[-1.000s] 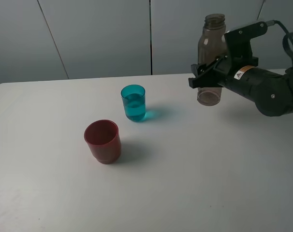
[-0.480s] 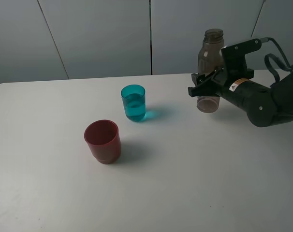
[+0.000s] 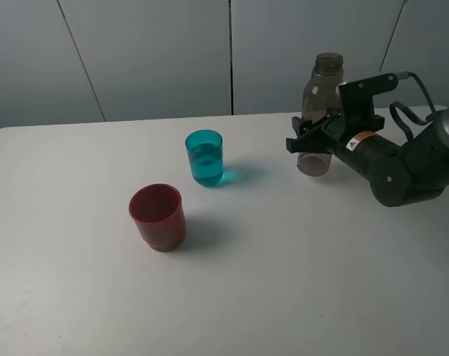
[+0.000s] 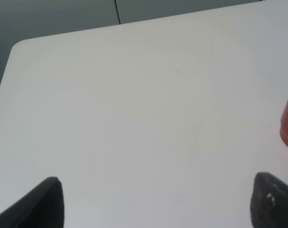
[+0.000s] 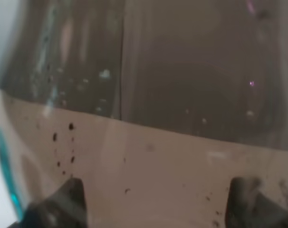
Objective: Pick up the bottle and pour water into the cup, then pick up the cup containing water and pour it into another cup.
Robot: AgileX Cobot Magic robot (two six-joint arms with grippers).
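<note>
Nearest, the red cup [image 3: 158, 216] stands on the table [image 3: 284, 289] where it stood a second ago. The left gripper [image 4: 160, 202], seen only in its wrist view, has its jaws wide apart with nothing between them. Behind the red cup, the teal cup [image 3: 204, 158] has not moved and holds water partway up. Farthest, the right gripper [image 3: 307, 139] is clamped on the bottle [image 3: 321, 85], which over the last second has come down from well above the table to stand upright at or just over the surface. I judge the first pour done and the bottle being parked, leaving the teal cup as the next thing to lift. Whether the bottle's base touches the table is unclear. The fingers hide its middle, and the right wrist view shows only blurred bottle wall, so I cannot read how much water is left.
</note>
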